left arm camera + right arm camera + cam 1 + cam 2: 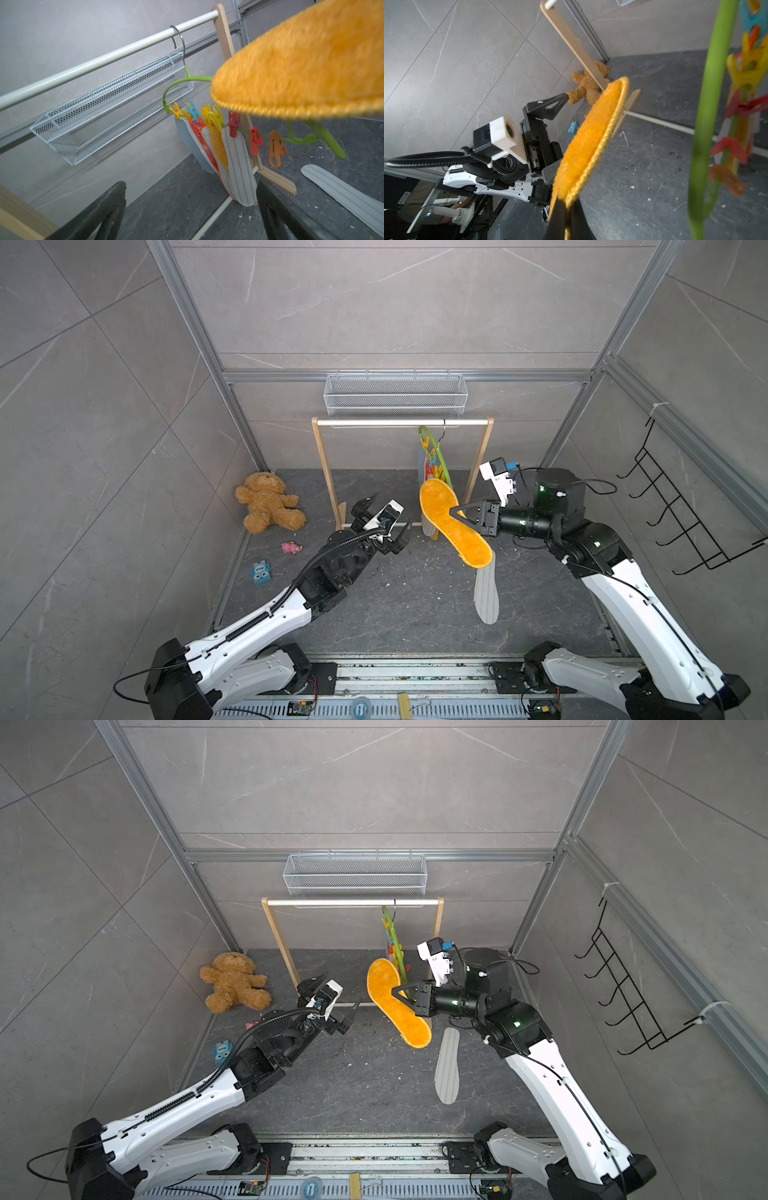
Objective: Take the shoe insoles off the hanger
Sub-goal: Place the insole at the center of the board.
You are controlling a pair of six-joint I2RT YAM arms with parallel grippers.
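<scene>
orange insole (473, 545) sits pinched mid-length in the right tool (456, 512), left tool (386, 517) spread wide nearby.

No word, brand or number can be read for certain in any view. The small blue toy (261, 572) lying on the tabletop (395, 605) has a dark mark across its front, but it is too small and blurred to make out.
</scene>
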